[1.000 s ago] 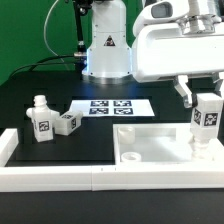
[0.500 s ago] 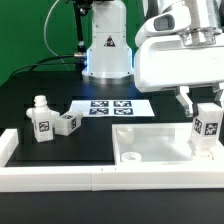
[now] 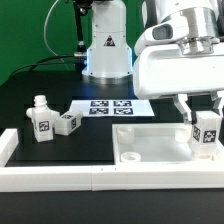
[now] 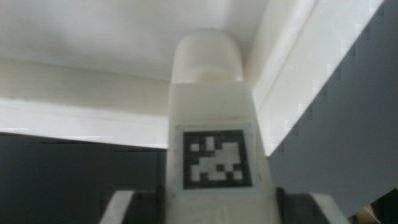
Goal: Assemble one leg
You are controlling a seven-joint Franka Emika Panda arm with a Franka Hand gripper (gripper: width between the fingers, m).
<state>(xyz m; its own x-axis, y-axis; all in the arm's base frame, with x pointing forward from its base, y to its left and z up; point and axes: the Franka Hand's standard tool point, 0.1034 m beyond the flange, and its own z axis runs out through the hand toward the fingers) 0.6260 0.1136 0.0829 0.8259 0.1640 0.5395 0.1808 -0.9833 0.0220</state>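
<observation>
My gripper [image 3: 205,118] is shut on a small white leg [image 3: 207,131] with a black-and-white tag on its face. It holds the leg upright at the near right corner of the large white tray-like part [image 3: 150,150], at the exterior view's right. In the wrist view the leg [image 4: 208,120] runs up between my fingers [image 4: 125,205], its rounded tip against the tray's white walls [image 4: 311,70]. Whether the tip sits in a corner hole is hidden. Two more tagged legs [image 3: 40,118] [image 3: 67,122] are loose on the black table, one standing and one lying on its side, at the exterior view's left.
The marker board [image 3: 110,107] lies flat on the black table behind the tray. A white raised rim [image 3: 50,176] runs along the table's front and left. The arm's white base [image 3: 107,45] stands at the back.
My gripper has moved down with the leg in it, bringing it lower at the tray's corner. The two loose legs have not moved.
</observation>
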